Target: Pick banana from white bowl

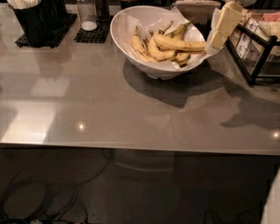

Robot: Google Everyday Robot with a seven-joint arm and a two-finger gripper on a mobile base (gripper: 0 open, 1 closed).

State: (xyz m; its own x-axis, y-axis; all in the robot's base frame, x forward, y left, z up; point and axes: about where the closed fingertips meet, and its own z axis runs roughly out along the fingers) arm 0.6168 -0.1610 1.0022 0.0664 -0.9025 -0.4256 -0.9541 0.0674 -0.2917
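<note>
The banana (179, 44), the longest of the fruit, is found lying nearly level on top of the pile in the white bowl (123, 41), in the upper middle of the frame. Its right end reaches the bowl's right rim. The end effector (213, 40) is positioned in the upper right, just beside that rim and near the banana's right end. It is released, not clenched.

For a sound pick, the banana should be taken across its narrow width near mid-length, not at the tip, so that it is not levered out. The paper lining (130, 20) and the shorter bananas (159, 55) should be left undisturbed. A straight lift is advised until the rim is cleared.

Count:
- one white bowl
- one long banana
- at least four shorter bananas (overlap prevents an exact count)
- two shakers (85, 3)
- one wire rack (250, 64)
- one table (107, 106)
</note>
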